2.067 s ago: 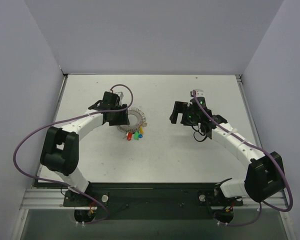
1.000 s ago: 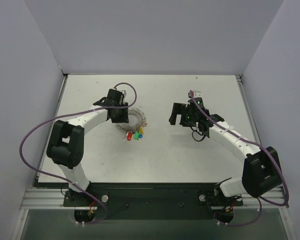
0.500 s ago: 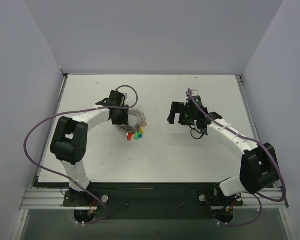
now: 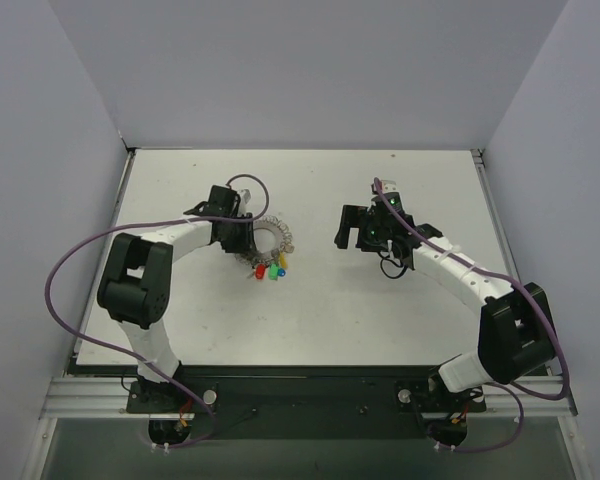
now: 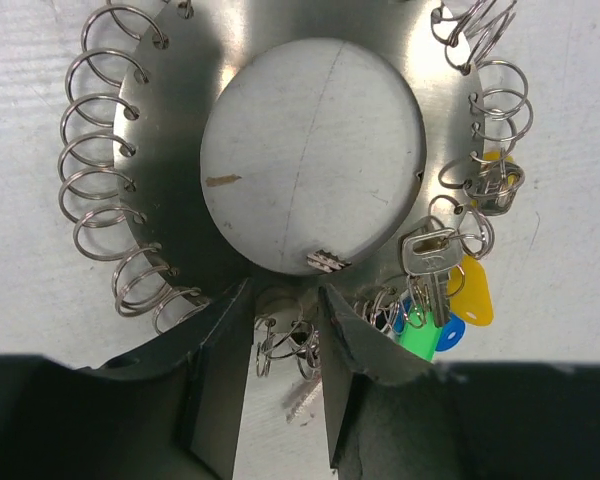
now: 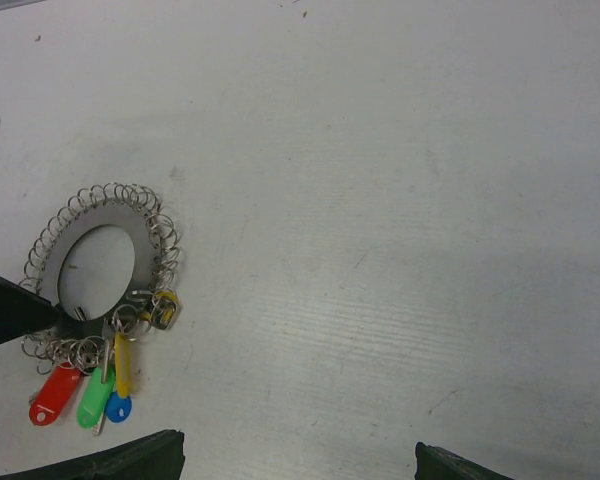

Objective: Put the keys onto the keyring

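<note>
– Left gripper: your jaws stand part-open astride the near rim of the keyring, which lies flat on the counter. Nothing is visibly clamped.
– And the keys?
– Bunched at that rim, seemingly hooked on its wire loops. Right gripper hangs released, well apart. You appear to be securing the ring; next, pinch its rim squarely.
</note>
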You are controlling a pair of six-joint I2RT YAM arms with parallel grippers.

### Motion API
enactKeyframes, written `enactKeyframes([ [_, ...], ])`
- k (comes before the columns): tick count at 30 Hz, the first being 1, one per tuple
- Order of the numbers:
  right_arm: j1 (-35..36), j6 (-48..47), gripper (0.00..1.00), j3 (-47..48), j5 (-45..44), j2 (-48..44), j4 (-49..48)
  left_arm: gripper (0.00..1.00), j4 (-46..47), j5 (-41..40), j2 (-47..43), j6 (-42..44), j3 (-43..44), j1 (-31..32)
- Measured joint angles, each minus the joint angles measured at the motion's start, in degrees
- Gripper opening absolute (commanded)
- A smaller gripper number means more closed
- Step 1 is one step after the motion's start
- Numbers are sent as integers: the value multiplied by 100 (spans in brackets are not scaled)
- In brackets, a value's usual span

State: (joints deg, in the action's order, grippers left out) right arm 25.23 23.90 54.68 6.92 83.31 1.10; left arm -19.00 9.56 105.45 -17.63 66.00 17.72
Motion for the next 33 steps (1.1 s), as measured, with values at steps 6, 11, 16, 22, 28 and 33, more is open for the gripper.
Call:
enactKeyframes([
  [6, 0, 0, 99, 15, 24, 2, 2, 39, 348, 352, -114, -33, -273, -170],
  [11, 0, 2, 99, 17, 63, 11, 2, 38, 426, 444, -184, -42, -411, -175],
  [16, 0, 2, 99, 17, 101, 55, 2, 33, 468, 442, -293, -79, -562, -175],
  [22, 0, 4, 98, 17, 120, 81, 2, 27, 450, 424, -424, -96, -693, -173],
  [28, 0, 4, 98, 17, 151, 81, 4, 16, 422, 413, -474, -114, -745, -173],
  [33, 0, 9, 97, 17, 168, 81, 4, 0, 411, 398, -533, -118, -787, -175],
])
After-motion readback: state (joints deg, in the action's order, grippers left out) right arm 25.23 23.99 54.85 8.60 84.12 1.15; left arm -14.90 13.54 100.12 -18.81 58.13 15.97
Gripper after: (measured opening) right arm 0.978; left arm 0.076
